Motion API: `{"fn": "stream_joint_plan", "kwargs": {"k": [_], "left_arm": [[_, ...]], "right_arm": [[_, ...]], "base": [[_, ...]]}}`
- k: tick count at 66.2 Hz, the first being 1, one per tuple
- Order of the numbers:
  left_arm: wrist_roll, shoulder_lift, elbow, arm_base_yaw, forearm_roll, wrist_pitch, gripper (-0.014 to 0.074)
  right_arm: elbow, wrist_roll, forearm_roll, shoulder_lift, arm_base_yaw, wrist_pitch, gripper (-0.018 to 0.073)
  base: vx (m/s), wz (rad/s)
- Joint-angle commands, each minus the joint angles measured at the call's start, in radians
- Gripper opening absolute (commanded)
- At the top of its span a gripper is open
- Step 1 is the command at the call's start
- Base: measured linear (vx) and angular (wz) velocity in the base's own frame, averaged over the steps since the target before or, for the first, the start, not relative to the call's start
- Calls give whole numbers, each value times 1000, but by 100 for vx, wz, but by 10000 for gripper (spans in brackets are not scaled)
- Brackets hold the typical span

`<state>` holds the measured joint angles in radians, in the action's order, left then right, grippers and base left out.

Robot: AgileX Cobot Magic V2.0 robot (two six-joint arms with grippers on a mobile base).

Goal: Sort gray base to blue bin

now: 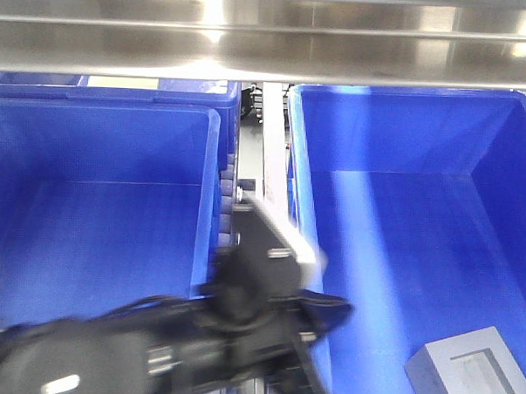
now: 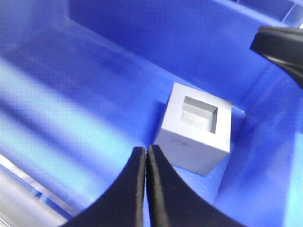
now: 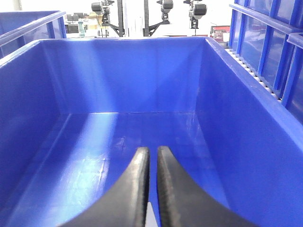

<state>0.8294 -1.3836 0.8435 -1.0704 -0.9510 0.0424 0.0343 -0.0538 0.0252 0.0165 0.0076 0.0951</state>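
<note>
Two hands nearly closed and empty, left hand (image 2: 144,158) above unmarked gray base (image 2: 196,127) resting in blue bin (image 2: 94,71).

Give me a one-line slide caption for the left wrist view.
Matte gray cube-like block, square recess facing up, resting on the bright-blue plastic crate's floor just beyond the shut, empty left pincer.

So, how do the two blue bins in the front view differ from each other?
The right blue bin holds the gray base on its floor near the front corner; the left blue bin shows nothing inside. The right bin reaches further back, up to the metal shelf, while the left bin ends sooner, with another blue crate behind it. Both are deep, smooth-walled and bright blue.
</note>
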Motion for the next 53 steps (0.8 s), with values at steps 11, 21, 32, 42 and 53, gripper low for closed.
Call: {"fn": "stream_joint_plan", "kwargs": {"k": [11, 21, 32, 42, 53], "left_arm": [[-4, 139, -44, -2, 0, 76, -6], [-6, 187, -77, -2, -3, 71, -6], [-6, 241, -123, -2, -7, 73, -6], [-11, 300, -170, -2, -7, 71, -6], [-11, 374, -215, -2, -7, 66, -6]], "right_arm": [[-4, 7, 6, 9, -4, -79, -4], [-4, 7, 6, 9, -4, -79, -4], [-4, 7, 6, 9, -4, -79, -4], [-4, 7, 6, 9, -4, -79, -4], [-4, 7, 6, 9, -4, -79, -4]], "base": [[0, 0], [0, 0], [0, 0], [0, 0], [0, 0]]}}
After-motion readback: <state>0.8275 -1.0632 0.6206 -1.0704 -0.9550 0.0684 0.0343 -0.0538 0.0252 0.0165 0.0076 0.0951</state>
